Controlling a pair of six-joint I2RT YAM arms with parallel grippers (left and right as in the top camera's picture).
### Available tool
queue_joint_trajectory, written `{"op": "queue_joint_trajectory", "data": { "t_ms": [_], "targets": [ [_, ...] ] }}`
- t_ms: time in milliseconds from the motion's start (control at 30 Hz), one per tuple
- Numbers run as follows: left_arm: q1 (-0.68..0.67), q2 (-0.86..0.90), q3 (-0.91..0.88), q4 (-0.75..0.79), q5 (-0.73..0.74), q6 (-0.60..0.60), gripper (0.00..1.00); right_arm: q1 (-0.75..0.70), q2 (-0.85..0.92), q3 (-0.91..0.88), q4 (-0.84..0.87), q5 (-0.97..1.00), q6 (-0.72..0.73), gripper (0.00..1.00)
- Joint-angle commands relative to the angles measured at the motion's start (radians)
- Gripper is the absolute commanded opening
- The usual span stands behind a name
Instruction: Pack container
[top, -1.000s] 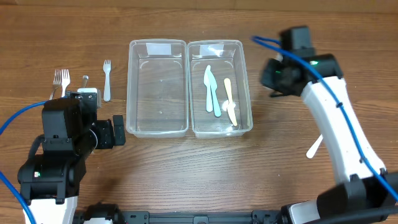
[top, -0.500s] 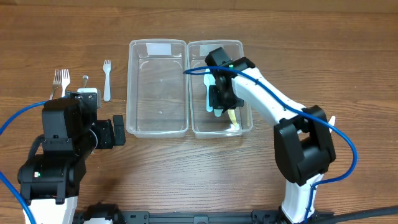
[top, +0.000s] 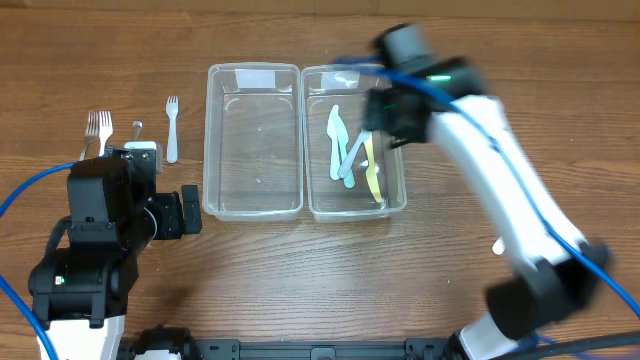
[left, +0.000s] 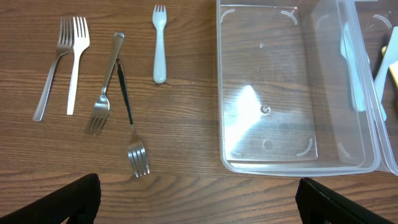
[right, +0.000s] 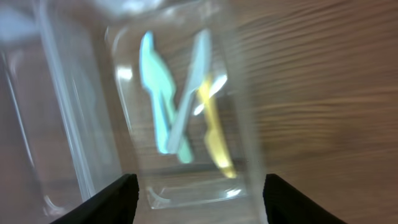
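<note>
The left arm (top: 90, 250) sat folded at the near left, its left gripper (top: 188, 212) pointing to the right with the jaws spread wide. The right arm (top: 500, 190) reached forward and to the left, blurred, its right gripper (top: 385, 108) angled downward with the jaws parted.

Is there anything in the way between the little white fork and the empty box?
No, nothing visible. Only bare table lies between the white fork and the empty box. The other forks lie farther from the box, on the white fork's far side.
</note>
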Motion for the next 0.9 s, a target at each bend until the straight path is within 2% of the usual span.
{"op": "queue_joint_trajectory", "data": {
  "t_ms": [0, 67, 133, 300, 500, 600, 867],
  "targets": [
    [0.000, -0.002, 0.024, -0.001, 0.015, -0.014, 1.00, -0.216, -0.127, 0.020, -0.122, 0.040, 0.186, 0.79],
    [0.000, -0.002, 0.024, 0.000, 0.016, -0.014, 1.00, -0.342, -0.153, 0.019, -0.192, 0.037, 0.190, 0.91],
    [0.000, -0.002, 0.024, 0.000, 0.016, -0.014, 1.00, -0.450, -0.156, 0.004, -0.235, 0.036, 0.166, 0.99],
    [0.000, -0.002, 0.024, -0.003, 0.016, -0.014, 1.00, -0.597, -0.157, -0.153, -0.199, -0.006, 0.090, 0.98],
    [0.000, -0.002, 0.024, -0.003, 0.015, -0.014, 1.00, -0.725, -0.157, -0.475, -0.017, -0.069, 0.008, 0.98],
    [0.000, -0.002, 0.024, -0.002, 0.015, -0.014, 1.00, -0.745, -0.157, -0.619, 0.079, -0.073, 0.001, 0.99],
    [0.000, -0.002, 0.024, -0.003, 0.016, -0.014, 1.00, -0.746, -0.157, -0.855, 0.271, -0.085, 0.007, 0.98]
  ]
}}
